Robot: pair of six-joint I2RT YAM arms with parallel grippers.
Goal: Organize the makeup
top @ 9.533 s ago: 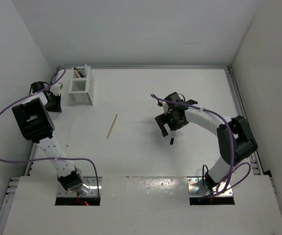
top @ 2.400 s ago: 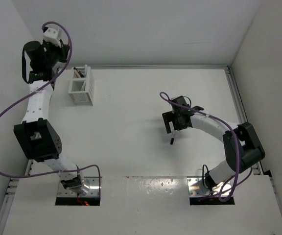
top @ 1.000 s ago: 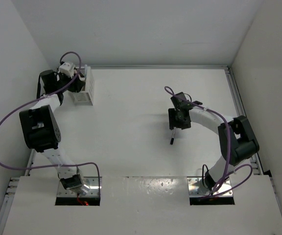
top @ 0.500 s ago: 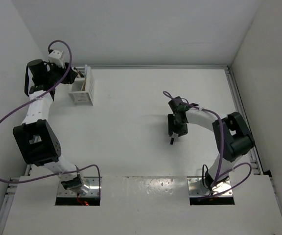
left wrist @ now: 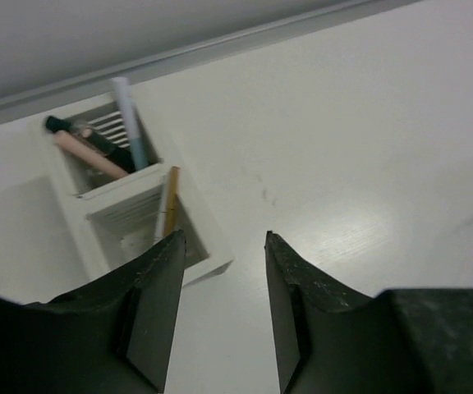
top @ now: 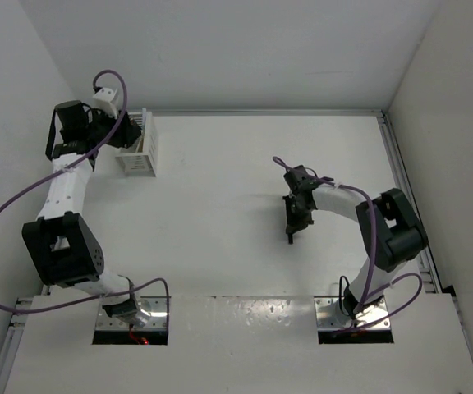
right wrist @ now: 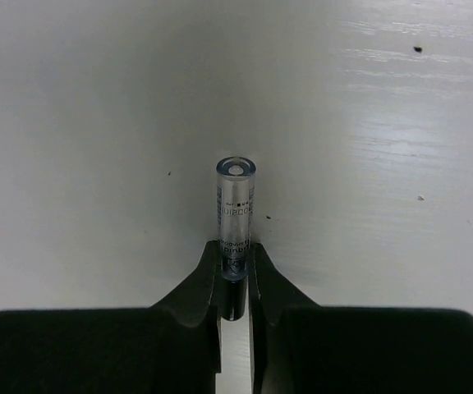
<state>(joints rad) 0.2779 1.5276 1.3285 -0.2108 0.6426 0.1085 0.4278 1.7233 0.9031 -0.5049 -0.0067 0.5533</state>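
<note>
A slim makeup tube (right wrist: 236,209), clear at one end and black at the other, lies mid-table with my right gripper (right wrist: 235,251) shut on its middle. From above, the tube's dark tip (top: 288,239) pokes out below my right gripper (top: 291,226). The white slatted holder (left wrist: 212,261) stands at the far left. Its back compartment holds a pale stick (left wrist: 128,121), a pink stick (left wrist: 89,156) and a black one (left wrist: 84,135). A tan wooden stick (left wrist: 171,209) leans in the front compartment. My left gripper (left wrist: 224,246) hangs open above and beside the holder (top: 135,152), holding nothing.
A raised rail (top: 261,112) runs along the table's far edge, and another (top: 401,180) along the right side. White walls close in on three sides. My left arm (top: 64,189) stretches up along the left wall.
My right gripper has dropped onto the tube and shut on it. My left gripper has shifted slightly near the holder and its jaws have opened partway.
</note>
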